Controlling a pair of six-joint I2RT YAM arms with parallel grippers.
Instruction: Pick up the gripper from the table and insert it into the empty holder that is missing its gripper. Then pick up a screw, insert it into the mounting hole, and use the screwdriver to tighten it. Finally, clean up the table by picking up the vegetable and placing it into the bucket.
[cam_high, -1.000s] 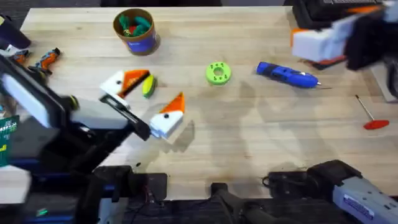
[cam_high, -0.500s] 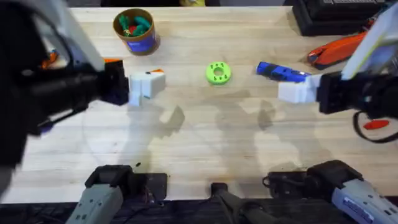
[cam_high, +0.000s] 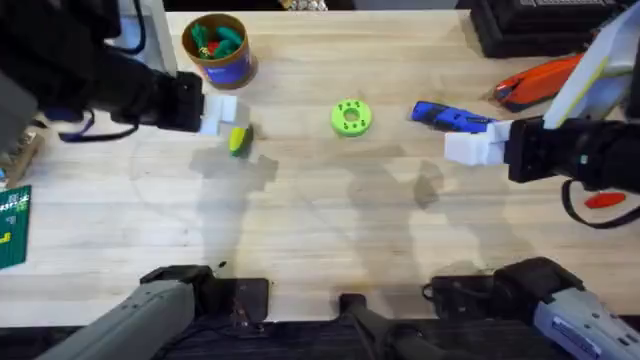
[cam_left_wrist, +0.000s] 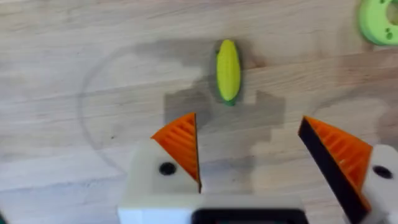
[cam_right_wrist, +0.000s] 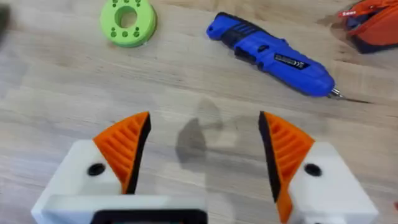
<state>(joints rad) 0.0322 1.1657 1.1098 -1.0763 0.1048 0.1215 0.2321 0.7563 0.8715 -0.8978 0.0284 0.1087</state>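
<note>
The yellow-green vegetable (cam_high: 237, 139) lies on the table left of centre. In the left wrist view the vegetable (cam_left_wrist: 228, 70) lies on bare wood just ahead of my fingers. My left gripper (cam_high: 218, 112) hovers over that spot; in its own view the left gripper (cam_left_wrist: 249, 149) is open and holds nothing. The blue bucket (cam_high: 217, 48) stands at the back left with green and red toys inside. The blue screwdriver (cam_high: 455, 118) (cam_right_wrist: 273, 55) lies right of centre. My right gripper (cam_high: 470, 148) (cam_right_wrist: 202, 146) is open and hangs just in front of it. The loose gripper, holder and screw are out of view.
A round green disc (cam_high: 350, 117) (cam_right_wrist: 128, 22) lies mid-table between the vegetable and the screwdriver. An orange-red case (cam_high: 545, 80) and a black box (cam_high: 530, 25) sit at the back right. A red-handled driver (cam_high: 603, 200) lies by the right edge.
My left arm swung from the table's front-left up to the back left, above the vegetable. The right arm came down from the back right to the screwdriver, then held still.
</note>
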